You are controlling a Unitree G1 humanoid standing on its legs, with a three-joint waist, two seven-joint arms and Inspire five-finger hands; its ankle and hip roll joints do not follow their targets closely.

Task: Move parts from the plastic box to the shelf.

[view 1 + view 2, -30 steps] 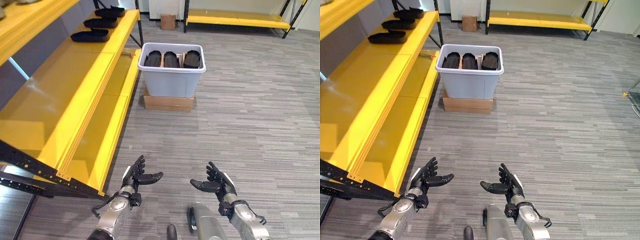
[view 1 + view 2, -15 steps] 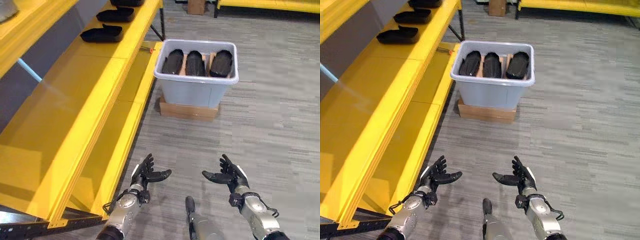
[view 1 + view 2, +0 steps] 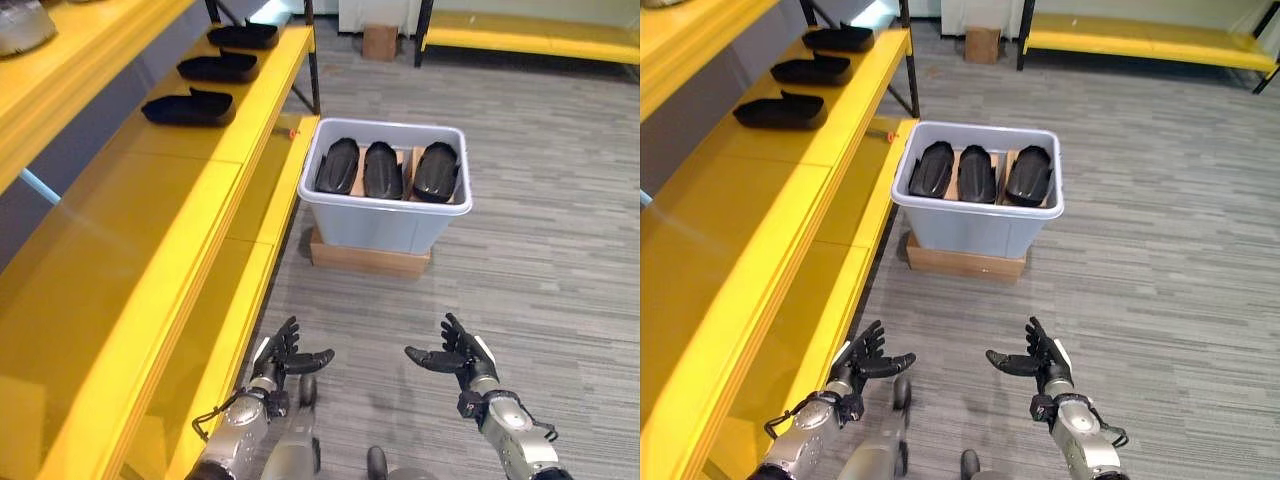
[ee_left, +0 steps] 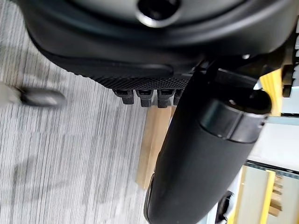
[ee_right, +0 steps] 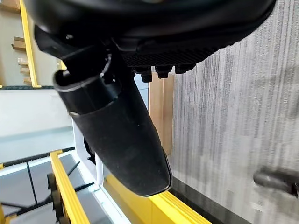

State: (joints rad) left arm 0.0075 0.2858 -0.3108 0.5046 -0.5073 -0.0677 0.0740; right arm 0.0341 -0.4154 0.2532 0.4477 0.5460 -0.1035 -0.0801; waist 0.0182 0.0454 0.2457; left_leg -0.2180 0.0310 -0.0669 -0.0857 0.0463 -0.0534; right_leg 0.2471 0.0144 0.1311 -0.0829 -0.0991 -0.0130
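1. I hold my left robot hand (image 3: 285, 356) and my right robot hand (image 3: 455, 357) low in front of me, over the grey carpet floor (image 3: 540, 230). Their palms face each other, the fingers are spread and relaxed, and neither has hold of anything. I judge this the ready pose for taking a wide part between both palms.

2. The plastic box (image 3: 385, 222) stands well ahead of my hands, just beside the lower edge of the yellow shelf (image 3: 190, 175). It rests on a flat cardboard base (image 3: 366, 259), which lifts it a little off the floor and, I think, makes the reach into it easier.

3. In the box I count three black parts (image 3: 384, 168), lying flat side by side, with what look like cardboard dividers between them. Laid flat like that, each one offers a top edge to grab.

4. On the shelf I count three more black parts (image 3: 189, 106) of what looks like the same kind, lying flat in a row along the far stretch, apart from one another. The nearer stretch of the shelf is bare, so the next part has room there.

5. A small cardboard box (image 3: 379, 41) sits on the floor far behind, and a second yellow shelf (image 3: 530, 35) runs along the back wall.

6. My judgement: I am between carries and must close on the box before reaching in.
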